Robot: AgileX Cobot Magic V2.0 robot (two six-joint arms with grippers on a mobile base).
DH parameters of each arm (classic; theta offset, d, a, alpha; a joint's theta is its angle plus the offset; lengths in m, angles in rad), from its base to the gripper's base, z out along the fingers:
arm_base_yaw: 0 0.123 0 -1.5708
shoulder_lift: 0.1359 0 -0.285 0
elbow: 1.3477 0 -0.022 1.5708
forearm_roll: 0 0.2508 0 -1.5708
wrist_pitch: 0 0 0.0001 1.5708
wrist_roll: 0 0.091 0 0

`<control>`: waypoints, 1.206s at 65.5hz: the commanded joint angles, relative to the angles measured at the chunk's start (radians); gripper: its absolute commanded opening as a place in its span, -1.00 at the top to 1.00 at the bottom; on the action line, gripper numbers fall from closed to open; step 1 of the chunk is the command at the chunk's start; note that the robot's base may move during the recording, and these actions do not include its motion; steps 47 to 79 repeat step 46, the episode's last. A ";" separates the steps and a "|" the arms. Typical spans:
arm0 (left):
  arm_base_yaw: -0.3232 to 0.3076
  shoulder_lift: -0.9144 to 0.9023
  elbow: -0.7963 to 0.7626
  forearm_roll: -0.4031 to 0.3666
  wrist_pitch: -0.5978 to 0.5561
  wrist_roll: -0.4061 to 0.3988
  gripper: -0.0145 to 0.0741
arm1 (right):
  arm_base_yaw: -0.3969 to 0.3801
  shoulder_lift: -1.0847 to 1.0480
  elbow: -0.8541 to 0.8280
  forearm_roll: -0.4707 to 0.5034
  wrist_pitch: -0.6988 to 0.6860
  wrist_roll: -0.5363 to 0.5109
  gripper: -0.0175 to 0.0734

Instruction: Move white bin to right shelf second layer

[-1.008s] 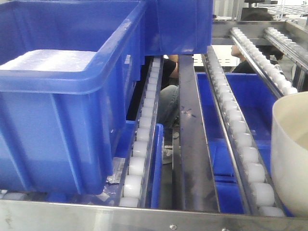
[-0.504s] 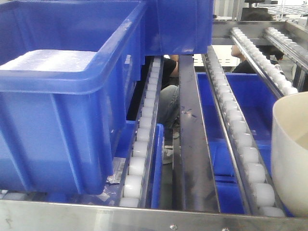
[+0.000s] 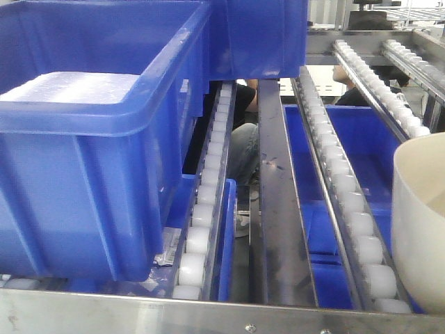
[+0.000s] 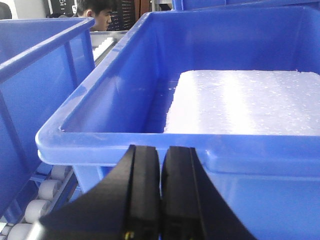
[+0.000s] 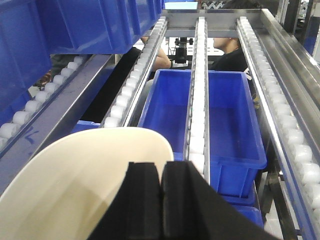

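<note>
The white bin (image 3: 419, 229) shows at the right edge of the front view, over the near end of a roller track (image 3: 345, 202) of the right shelf second layer. In the right wrist view the bin (image 5: 75, 190) fills the lower left. My right gripper (image 5: 161, 170) is shut at the bin's right wall, and the rim runs behind its black fingers. The shelf's roller tracks (image 5: 199, 75) stretch away ahead of it. My left gripper (image 4: 161, 152) is shut with nothing in it, just in front of the rim of a big blue crate (image 4: 225, 65).
The big blue crate (image 3: 83, 174) holds a white foam slab (image 3: 69, 87) and takes up the left of the shelf level. Another blue crate (image 5: 225, 115) sits on the level below the rollers. A steel rail (image 3: 208, 313) runs along the front edge. A person (image 4: 97, 12) stands behind the racks.
The white bin's edge has stayed in the same place in the front view. Everything else looks the same.
</note>
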 commanded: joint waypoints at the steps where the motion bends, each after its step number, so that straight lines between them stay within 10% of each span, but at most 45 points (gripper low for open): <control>1: 0.002 -0.016 0.037 -0.006 -0.084 -0.003 0.48 | 0.001 -0.020 -0.016 -0.009 -0.085 0.000 0.49; 79: 0.002 -0.016 0.037 -0.006 -0.084 -0.003 0.48 | 0.001 -0.020 -0.016 -0.009 -0.085 0.000 0.49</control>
